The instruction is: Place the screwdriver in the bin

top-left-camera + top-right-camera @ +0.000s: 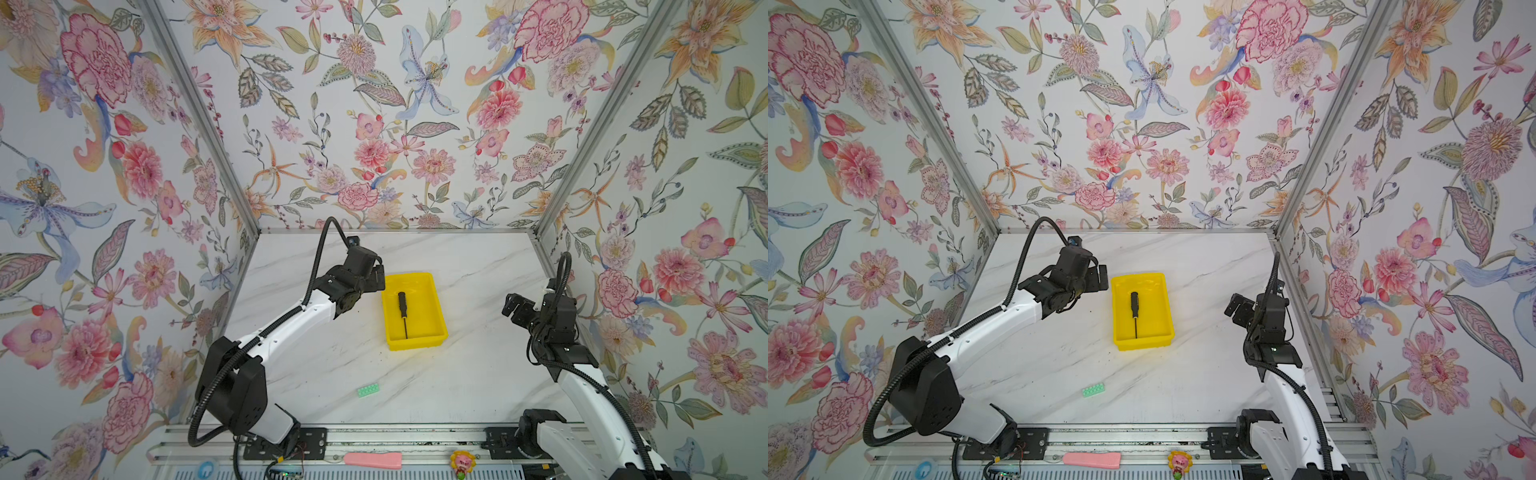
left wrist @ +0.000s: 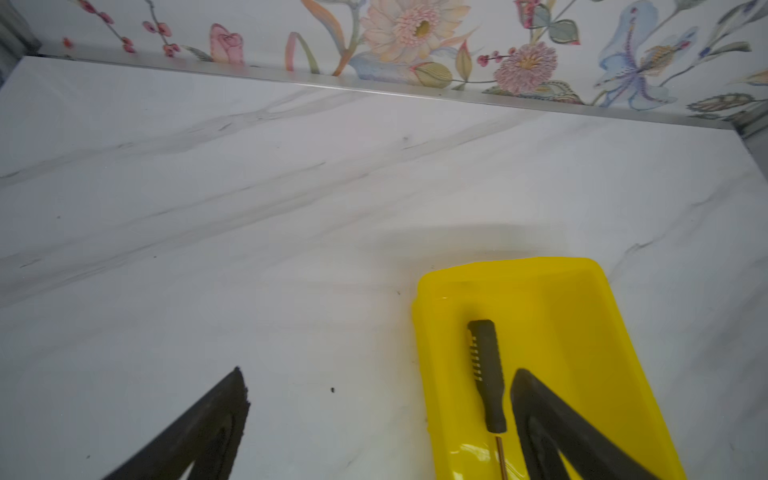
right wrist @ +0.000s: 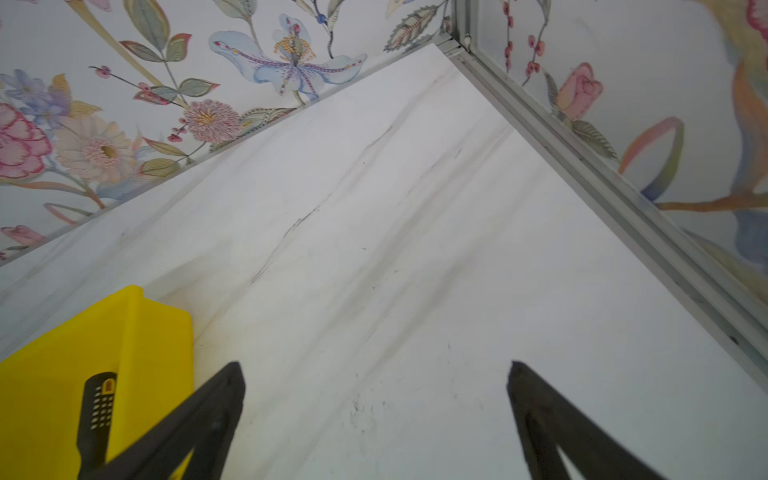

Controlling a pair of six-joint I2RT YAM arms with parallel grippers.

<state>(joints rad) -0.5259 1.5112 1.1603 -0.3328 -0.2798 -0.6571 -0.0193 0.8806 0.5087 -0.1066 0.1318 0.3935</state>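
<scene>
The screwdriver (image 1: 402, 309) lies flat in the bin (image 1: 424, 316) and my left claw (image 1: 379, 277) gapes empty just left of its far corner, so I lift straight up before pulling back, clearing the rim; the right claw (image 1: 512, 305) hangs open, well apart.

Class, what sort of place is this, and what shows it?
Probably a robot test booth: left arm and right arm mounted on a metal rail, floral panels boxing in a marble-look tabletop.

The white marble-patterned worktop (image 1: 457, 374) carries the yellow bin (image 1: 417, 343) near its middle; a small green studded block (image 1: 368, 390) lies well apart, towards the front edge.
</scene>
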